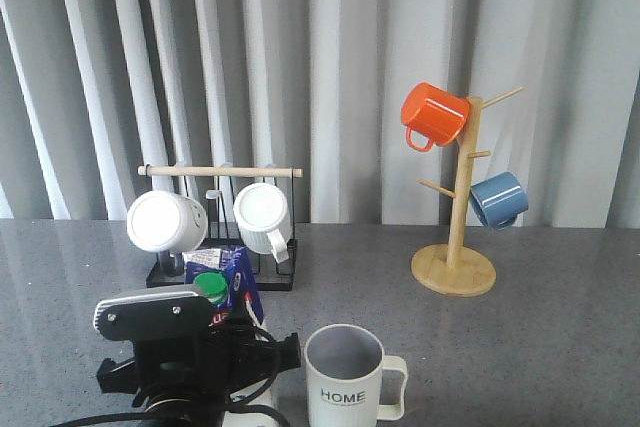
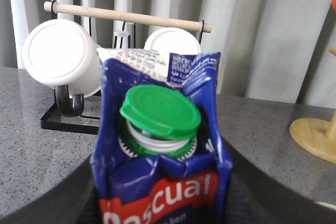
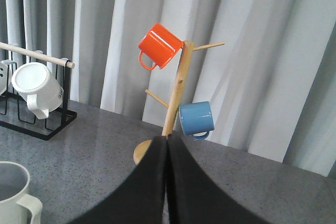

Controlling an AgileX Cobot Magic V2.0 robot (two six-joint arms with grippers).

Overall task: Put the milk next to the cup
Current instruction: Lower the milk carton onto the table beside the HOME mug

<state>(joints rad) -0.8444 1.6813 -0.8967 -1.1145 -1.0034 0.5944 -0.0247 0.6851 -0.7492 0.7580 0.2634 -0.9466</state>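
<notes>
- Left hand: at the near edge of the front view, its black body and grey housing cover most of the milk. The left wrist view shows the carton filling the frame between the fingers, so the hand is closed on the milk; the fingers themselves show as dark blurs low on both sides of it.
- Milk: upright, held by the left hand, just left of the cup in the front view, with a narrow gap between hand and cup. Whether the carton rests on the table cannot be told.
- Only the left wrist view shows the carton's detail: the green cap lifted off its ring at a tilt, the creased blue top, the red "Pascual" band.
- Cup: stands upright on the table at the near edge, "HOME" facing the camera, handle to the right. The right wrist view catches only part of its rim and handle.
- Right hand: seen only in its own wrist view; the two dark fingers meet with nothing between them, closed and empty.
- Farther back left: a black wire rack with a wooden bar carries two white mugs, directly behind the milk.
- Farther back right: a wooden mug tree bears an orange mug above a blue mug.
- Behind all: a pale pleated curtain.
</notes>
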